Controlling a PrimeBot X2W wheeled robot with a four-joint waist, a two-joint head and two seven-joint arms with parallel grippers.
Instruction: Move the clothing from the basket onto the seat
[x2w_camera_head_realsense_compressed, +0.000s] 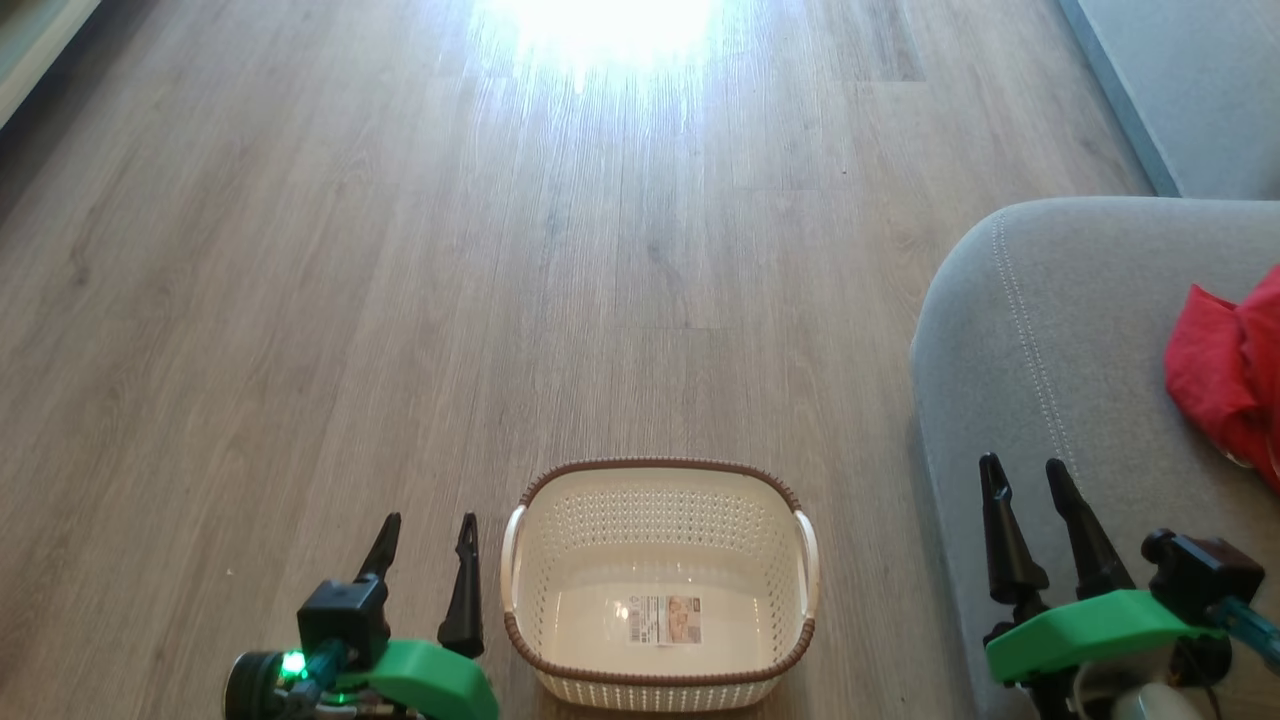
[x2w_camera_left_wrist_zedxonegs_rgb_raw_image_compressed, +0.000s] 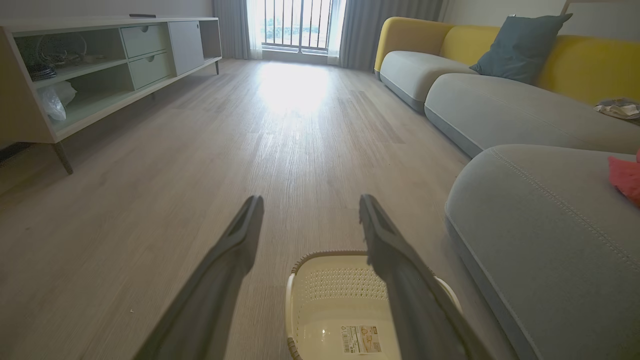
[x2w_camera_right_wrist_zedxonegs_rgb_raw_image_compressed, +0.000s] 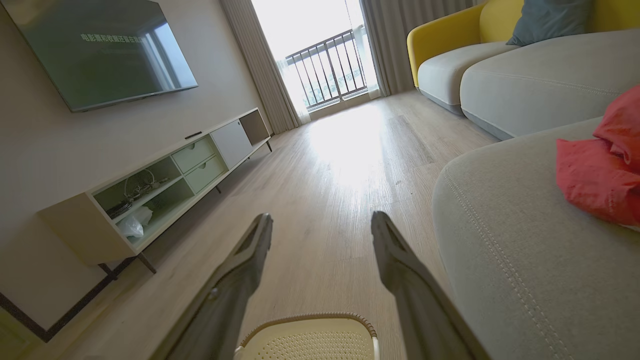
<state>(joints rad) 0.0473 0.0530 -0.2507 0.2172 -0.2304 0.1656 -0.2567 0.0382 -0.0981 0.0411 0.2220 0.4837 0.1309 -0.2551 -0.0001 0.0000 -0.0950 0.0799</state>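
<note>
Small rectangular cream-white perforated plastic basket (x2w_camera_head_realsense_compressed: 655, 515) w/ brown woven-look rim and two white side handles sits on the pale wood-plank floor (x2w_camera_head_realsense_compressed: 400, 250); a label sticker (x2w_camera_head_realsense_compressed: 665, 619) lies on its bottom. Left gripper (x2w_camera_head_realsense_compressed: 430, 520), long dark fingers spread w/ nothing between them, hovers just left of the basket, tips approx. level w/ its far rim. Right of the basket, apart from it, is the large grey fabric-upholstered seat (x2w_camera_head_realsense_compressed: 1040, 400) w/ rounded corner and pale stitched seam. Bright red soft fabric clothing (x2w_camera_head_realsense_compressed: 1225, 375) lies bunched on the seat, well right of the basket. It is cut by the frame edge, so prob. one heap, but can't tell how many pieces. Right gripper (x2w_camera_head_realsense_compressed: 1021, 464), fingers likewise spread and holding nothing, is over the seat, between basket and clothing.
</note>
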